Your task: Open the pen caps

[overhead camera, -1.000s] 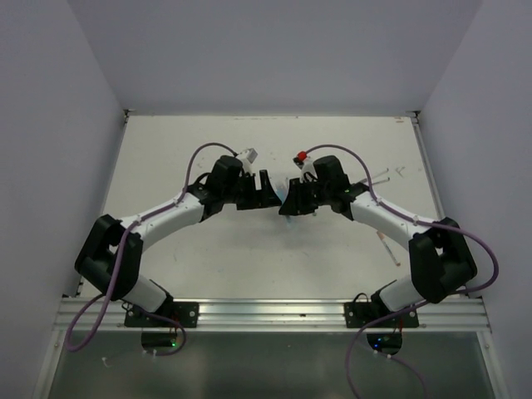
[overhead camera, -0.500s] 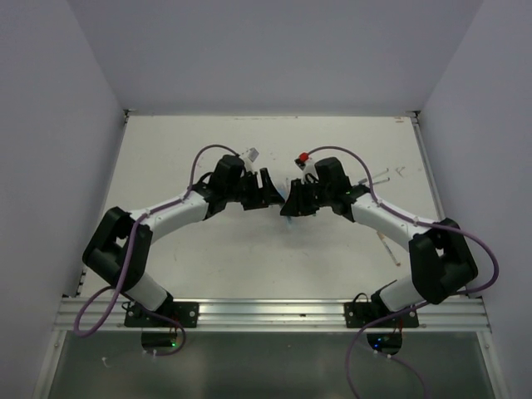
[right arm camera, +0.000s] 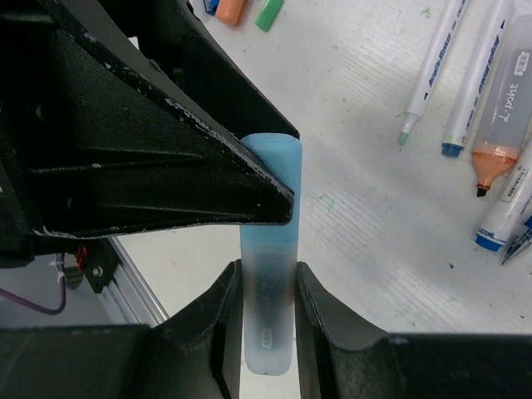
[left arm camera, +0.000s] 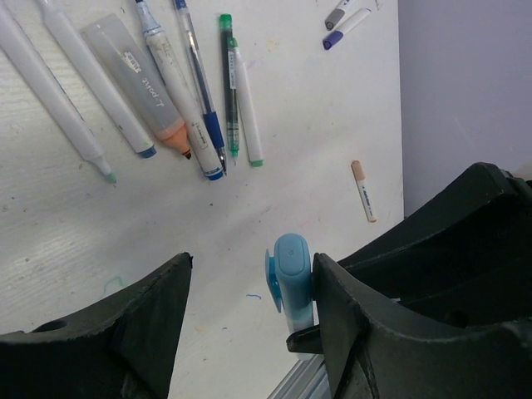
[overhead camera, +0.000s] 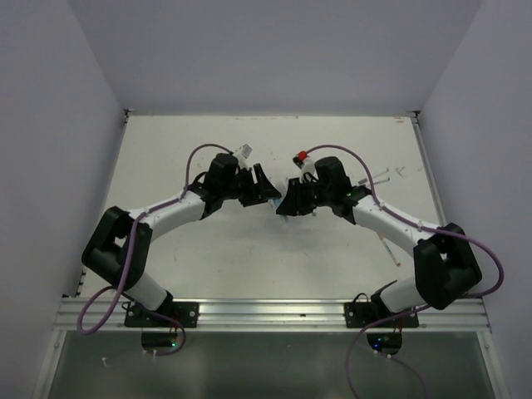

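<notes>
My right gripper (right arm camera: pixel 268 278) is shut on the pale barrel of a light blue pen (right arm camera: pixel 268 320) and holds it off the table. Its blue pen cap (left arm camera: pixel 293 270) points into my left gripper (left arm camera: pixel 253 274), which is open around it. The right-hand finger (left arm camera: pixel 374 316) touches the cap, and the left-hand finger (left arm camera: pixel 141 324) stands well apart from it. In the right wrist view the right-hand finger covers part of the cap (right arm camera: pixel 278 162). From above, the two grippers (overhead camera: pixel 268 189) (overhead camera: pixel 289 202) meet at mid-table.
Several uncapped pens (left arm camera: pixel 166 83) lie in a row on the white table (left arm camera: pixel 291 125), with loose caps nearby: a peach one (left arm camera: pixel 362 191) and purple and grey ones (left arm camera: pixel 342 17). Orange and green caps (right arm camera: pixel 249 10) lie farther off. More pens (right arm camera: pixel 474 91) are at the right.
My left gripper has barely moved, and its jaws have narrowed around the blue cap. The right gripper has kept its hold on the pen.
</notes>
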Tool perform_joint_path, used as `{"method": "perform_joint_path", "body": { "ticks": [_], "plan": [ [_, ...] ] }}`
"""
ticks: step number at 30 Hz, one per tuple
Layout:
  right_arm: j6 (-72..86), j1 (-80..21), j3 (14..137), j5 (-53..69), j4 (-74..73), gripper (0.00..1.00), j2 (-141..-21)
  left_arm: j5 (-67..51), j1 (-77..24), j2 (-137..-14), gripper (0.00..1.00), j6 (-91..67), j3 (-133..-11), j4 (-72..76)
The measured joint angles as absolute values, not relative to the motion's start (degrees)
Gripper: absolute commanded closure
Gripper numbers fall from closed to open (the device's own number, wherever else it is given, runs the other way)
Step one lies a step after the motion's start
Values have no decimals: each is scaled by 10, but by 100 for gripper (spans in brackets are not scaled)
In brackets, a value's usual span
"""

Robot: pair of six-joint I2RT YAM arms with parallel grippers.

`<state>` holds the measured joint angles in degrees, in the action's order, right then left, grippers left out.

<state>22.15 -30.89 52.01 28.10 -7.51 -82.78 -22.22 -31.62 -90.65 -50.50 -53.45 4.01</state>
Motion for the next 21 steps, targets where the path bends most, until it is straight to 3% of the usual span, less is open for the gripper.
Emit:
{"method": "perform_joint_path", "body": {
  "ticks": [4,7,10,13,14,15,17,21],
  "plan": [
    [235,-316,520,281,-59,100,-831,-227,-316,-907,41,-509,-531,48],
    [245,-323,520,281,-44,100,-835,-229,-316,-907,51,-515,-530,51],
    [254,-330,520,279,-34,100,-842,-232,-316,-907,66,-517,-529,51],
    [262,-335,520,273,-23,100,-851,-239,-316,-908,88,-522,-529,58],
    [263,-338,520,267,-19,100,-854,-240,-316,-908,99,-524,-529,61],
    [264,-339,520,264,-16,99,-855,-239,-316,-908,100,-524,-528,61],
    [265,-341,520,260,-10,82,-859,-240,-314,-909,100,-525,-528,62],
    [265,-347,520,254,-2,71,-870,-234,-312,-911,100,-524,-526,54]
  ]
}}
